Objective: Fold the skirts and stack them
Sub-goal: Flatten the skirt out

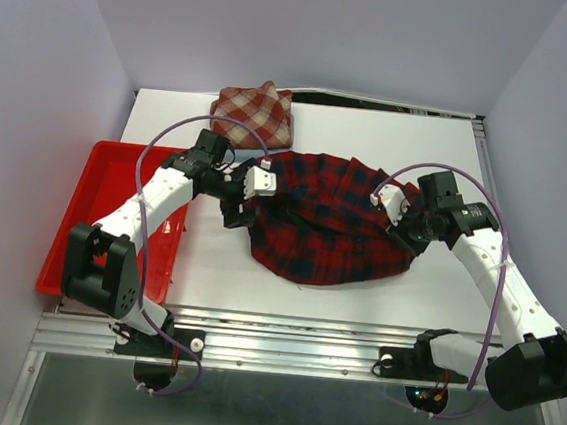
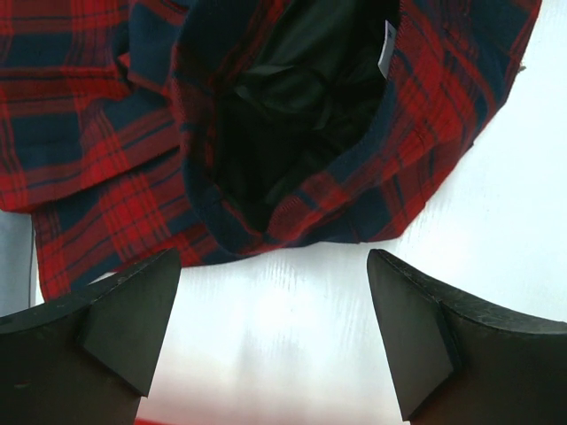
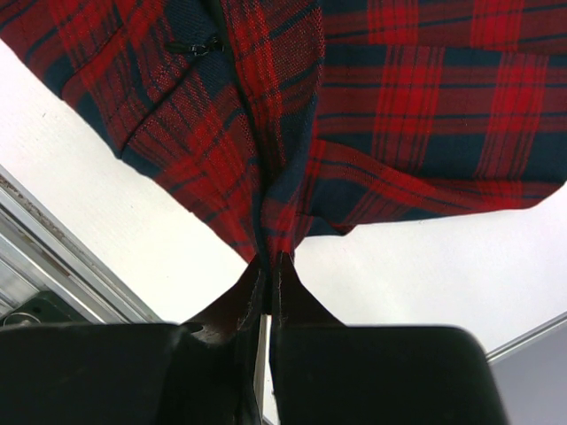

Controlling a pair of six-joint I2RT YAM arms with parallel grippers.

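White tabletop (image 1: 372,131), rumpled plaid skirt (image 1: 327,227)

Bright even light, soft shadows, tabletop glare, sharp focus

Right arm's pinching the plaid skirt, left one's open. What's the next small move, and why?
Probably ease the left gripper forward and close it on the plaid skirt at its waistband edge. Its jaws stand open over bare table, just short of the cloth, while the right gripper is shut on the opposite edge. A second grip should let both arms lift and fold.
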